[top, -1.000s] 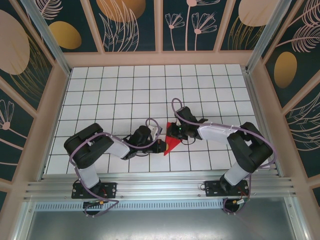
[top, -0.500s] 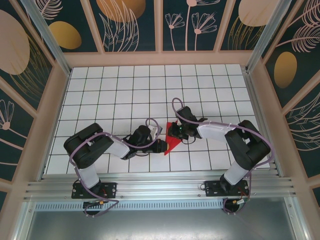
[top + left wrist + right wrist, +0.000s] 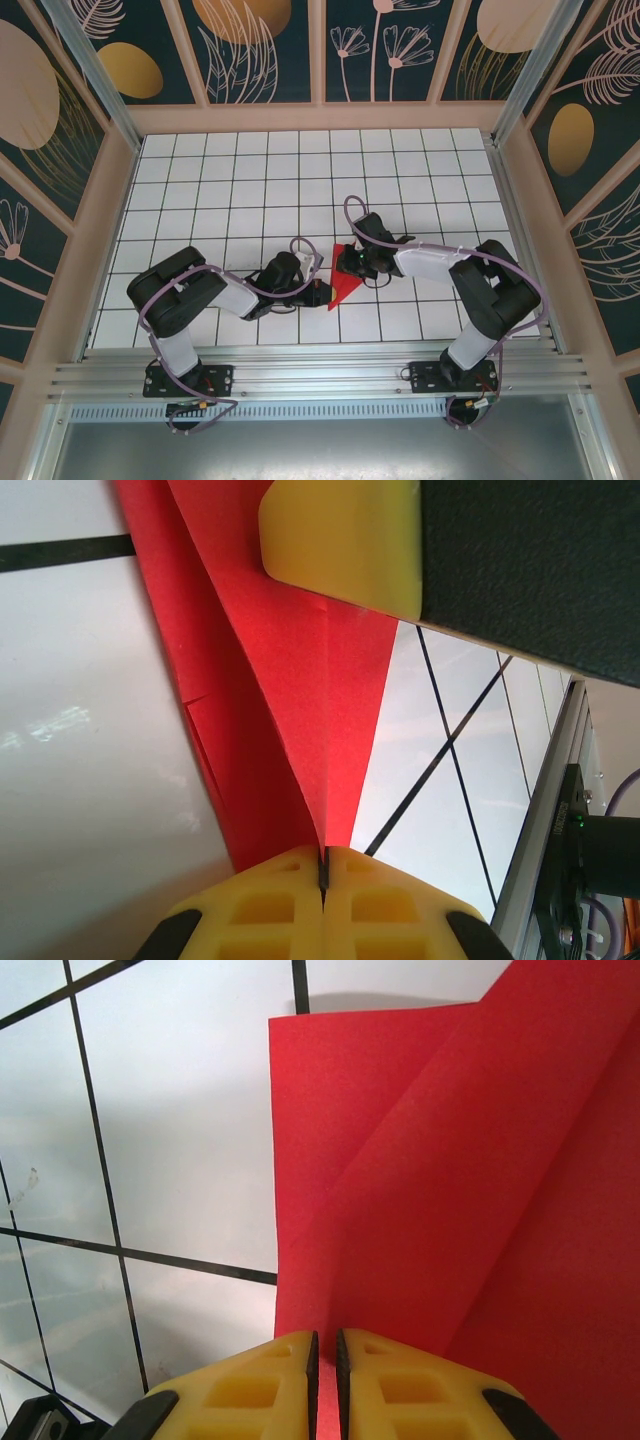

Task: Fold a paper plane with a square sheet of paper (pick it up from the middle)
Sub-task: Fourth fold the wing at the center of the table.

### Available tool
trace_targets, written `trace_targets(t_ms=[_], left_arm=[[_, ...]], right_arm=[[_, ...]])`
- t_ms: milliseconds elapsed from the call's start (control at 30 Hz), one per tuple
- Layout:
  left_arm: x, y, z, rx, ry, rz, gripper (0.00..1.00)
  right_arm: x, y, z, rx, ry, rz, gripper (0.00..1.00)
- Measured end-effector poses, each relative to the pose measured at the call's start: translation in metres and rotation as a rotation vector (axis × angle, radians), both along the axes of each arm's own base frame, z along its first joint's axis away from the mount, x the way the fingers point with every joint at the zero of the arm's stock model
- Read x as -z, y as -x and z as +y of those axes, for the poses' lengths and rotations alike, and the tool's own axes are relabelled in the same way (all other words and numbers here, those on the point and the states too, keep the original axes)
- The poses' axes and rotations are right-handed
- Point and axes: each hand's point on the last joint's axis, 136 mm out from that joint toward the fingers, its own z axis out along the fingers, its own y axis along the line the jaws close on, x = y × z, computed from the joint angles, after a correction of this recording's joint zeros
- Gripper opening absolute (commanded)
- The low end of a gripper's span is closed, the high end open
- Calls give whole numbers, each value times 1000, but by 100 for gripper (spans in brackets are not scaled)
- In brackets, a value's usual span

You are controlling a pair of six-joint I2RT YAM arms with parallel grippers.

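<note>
The red paper (image 3: 343, 286), the square sheet folded into a creased wedge with its point toward the near edge, is held between both arms just above the white grid table (image 3: 250, 190). My left gripper (image 3: 322, 292) is shut on the pointed lower end; the left wrist view has the red paper (image 3: 290, 710) running into the closed yellow jaws of the left gripper (image 3: 323, 865), with a yellow finger of the other arm (image 3: 340, 540) at the top. My right gripper (image 3: 350, 263) is partly open at the upper end, where layered red paper (image 3: 450, 1180) enters the right gripper (image 3: 325, 1355).
Wooden walls with dark floral panels (image 3: 330, 60) ring the table. An aluminium rail (image 3: 320, 380) runs along the near edge by the arm bases. Free tiles lie behind and to both sides of the arms.
My right gripper has stayed nearly in place with the paper's upper end. The left gripper holds its place on the point.
</note>
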Motion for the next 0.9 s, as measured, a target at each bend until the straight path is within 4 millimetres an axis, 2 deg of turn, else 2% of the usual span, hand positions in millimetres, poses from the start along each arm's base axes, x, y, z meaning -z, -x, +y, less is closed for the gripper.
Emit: trace_targets(t_ms=[167,333,467,633,900], left_arm=[[0,1,1,-12,8,6,0],[0,1,2,-30,27,26,0],[0,0,3,-50,50,47,0],[-2,-2,4,-81,98,72,0],[-4,-3,4,-92,118,84,0]], right_arm=[[-5,-1,-2,7,5,-12,17],[-37,-10,-10,42,-30,-90,18],[-50,-12,-11,45,-65,-116,17],[-46,-4,-4,11,-90,-87,17],[-25,3,6,-28,-98,-21,17]])
